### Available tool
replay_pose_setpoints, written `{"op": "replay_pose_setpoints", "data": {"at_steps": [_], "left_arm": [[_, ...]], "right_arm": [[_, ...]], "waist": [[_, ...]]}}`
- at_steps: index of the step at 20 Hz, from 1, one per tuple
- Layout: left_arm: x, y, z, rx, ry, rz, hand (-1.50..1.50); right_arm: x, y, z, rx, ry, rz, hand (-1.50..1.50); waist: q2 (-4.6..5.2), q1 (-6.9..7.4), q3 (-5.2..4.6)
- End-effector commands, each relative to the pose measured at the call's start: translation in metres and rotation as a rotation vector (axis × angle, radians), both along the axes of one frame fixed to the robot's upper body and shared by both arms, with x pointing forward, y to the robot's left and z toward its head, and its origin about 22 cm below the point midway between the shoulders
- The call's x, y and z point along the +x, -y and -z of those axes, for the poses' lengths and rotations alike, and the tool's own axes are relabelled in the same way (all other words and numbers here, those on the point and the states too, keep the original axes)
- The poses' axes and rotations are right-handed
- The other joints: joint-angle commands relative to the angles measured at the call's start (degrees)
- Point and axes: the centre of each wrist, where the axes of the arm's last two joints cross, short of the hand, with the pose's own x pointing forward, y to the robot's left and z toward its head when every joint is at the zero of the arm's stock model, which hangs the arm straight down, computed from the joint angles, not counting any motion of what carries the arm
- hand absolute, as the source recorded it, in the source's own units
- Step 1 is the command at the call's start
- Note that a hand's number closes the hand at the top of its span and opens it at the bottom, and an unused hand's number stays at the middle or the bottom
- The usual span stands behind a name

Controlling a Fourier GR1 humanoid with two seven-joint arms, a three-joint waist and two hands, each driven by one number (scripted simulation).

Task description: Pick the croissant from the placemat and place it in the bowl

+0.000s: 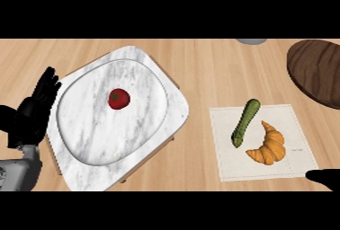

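Observation:
A golden croissant (269, 145) lies on the white placemat (262, 168) at the right, beside a green zucchini (245, 121) at its upper left. The wide marble bowl (86, 130) sits on a marble board at the left, with a red tomato (119, 99) inside it. My left hand (36, 108) stands at the left edge beside the bowl, fingers straight and pointing up. Only a black tip of my right hand (324, 179) shows at the lower right corner, just below the placemat and right of the croissant.
A dark wooden round board (319, 72) lies at the upper right. A grey object (251, 40) peeks in at the top edge. The marble board (169, 96) under the bowl overhangs toward the placemat, leaving a strip of bare wooden counter between them.

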Motion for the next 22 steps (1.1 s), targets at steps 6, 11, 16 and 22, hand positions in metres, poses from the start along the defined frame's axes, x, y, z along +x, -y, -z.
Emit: {"op": "replay_pose_setpoints", "data": {"at_steps": [6,11,16,22], "left_arm": [[0.004,0.014,-0.010,-0.003,0.000,0.018,0.00],[0.000,0.004,0.001,0.012,-0.006,0.004,0.00],[-0.004,-0.003,0.004,0.011,0.008,-0.018,0.00],[-0.019,-0.004,0.007,0.004,-0.017,-0.013,0.00]], "right_arm": [[0.040,-0.009,-0.009,0.088,-0.322,-0.043,-1.50],[0.053,-0.013,0.029,0.127,-0.461,-0.054,-1.50],[0.062,-0.020,0.044,0.046,-0.513,-0.062,-1.50],[0.074,-0.036,0.057,-0.099,-0.413,-0.054,-1.50]], "waist": [[-0.05,0.69,0.12],[0.00,0.11,0.13],[-0.25,-0.69,0.13],[-0.41,-1.00,0.15]]}}
